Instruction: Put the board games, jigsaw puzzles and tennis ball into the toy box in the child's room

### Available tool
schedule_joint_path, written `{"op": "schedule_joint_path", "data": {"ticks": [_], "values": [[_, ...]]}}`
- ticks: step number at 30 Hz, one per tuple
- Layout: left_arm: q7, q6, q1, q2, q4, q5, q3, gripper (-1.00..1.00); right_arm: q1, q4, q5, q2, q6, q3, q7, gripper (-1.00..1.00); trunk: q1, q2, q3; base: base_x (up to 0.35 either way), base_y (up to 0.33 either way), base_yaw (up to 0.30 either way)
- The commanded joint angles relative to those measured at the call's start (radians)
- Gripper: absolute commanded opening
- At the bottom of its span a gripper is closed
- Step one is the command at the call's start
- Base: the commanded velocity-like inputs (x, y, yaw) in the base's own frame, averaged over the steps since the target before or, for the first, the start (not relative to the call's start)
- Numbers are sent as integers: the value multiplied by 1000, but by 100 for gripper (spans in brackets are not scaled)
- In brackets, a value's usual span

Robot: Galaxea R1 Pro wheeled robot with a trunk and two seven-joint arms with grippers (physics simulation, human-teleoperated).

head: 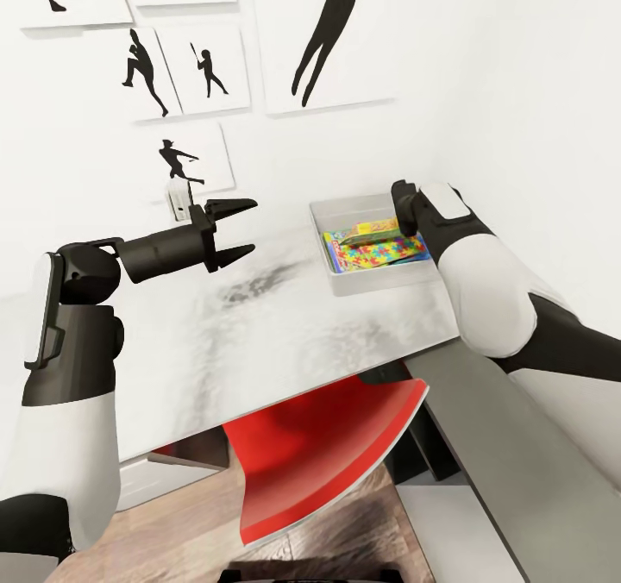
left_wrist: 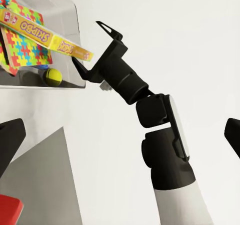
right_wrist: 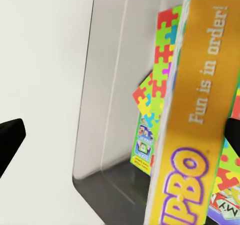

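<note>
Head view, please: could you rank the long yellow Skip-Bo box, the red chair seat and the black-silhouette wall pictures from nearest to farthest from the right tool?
1. Long yellow Skip-Bo box: in the shallow light-grey toy box, right beside the right tool.
2. Red chair seat: tucked below the table's front edge.
3. Black-silhouette wall pictures: on the back wall, across the table to the left.

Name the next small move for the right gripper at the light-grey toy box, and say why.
Probably draw the right gripper back and up, away from the shallow light-grey toy box. Its fingers are spread, and the long yellow Skip-Bo game box already lies tilted over the multicoloured jigsaw sheets inside, so nothing seems left to release.
</note>
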Motion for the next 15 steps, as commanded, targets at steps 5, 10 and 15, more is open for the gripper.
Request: {"op": "schedule_joint_path", "data": {"ticks": [5,10,15], "values": [[10,2,-2,0,0,9,1,100,-11,-7,-2,-1,4,-1,-6,100,1,-2,-2,0,0,0],[10,2,-3,0,0,9,1,100,-18,-22,-2,-5,5,-1,-6,100,1,-2,-2,0,0,0],[10,2,-6,1,1,9,1,100,-17,-77,-2,-8,41,-3,-13,100,1,-2,-2,0,0,0]]}}
